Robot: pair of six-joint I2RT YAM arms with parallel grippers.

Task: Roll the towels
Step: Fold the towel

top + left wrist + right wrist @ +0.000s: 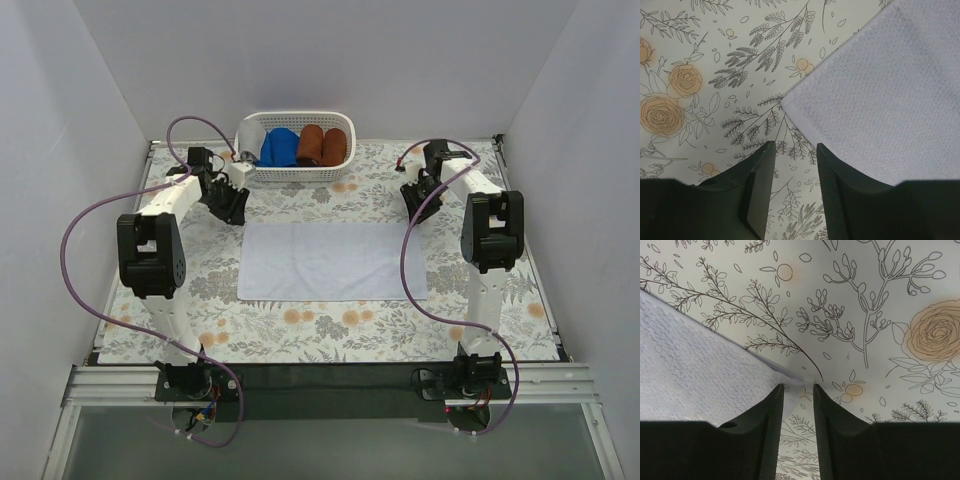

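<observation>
A pale blue-lavender towel point(332, 261) lies flat and spread out in the middle of the floral table. My left gripper point(232, 210) hovers at the towel's far left corner. In the left wrist view it is open point(795, 145), with the towel's corner point(890, 100) just ahead of the gap and only tablecloth between the jaws. My right gripper point(415, 213) is at the far right corner. In the right wrist view it is open point(798, 386), and the tip of the towel point(690, 370) reaches the left fingertip.
A white slatted basket point(295, 172) stands at the back centre, holding bright blue cloth cylinders point(278, 148) and rust-brown ones point(322, 145). White walls close in the table on three sides. Purple cables loop beside both arms.
</observation>
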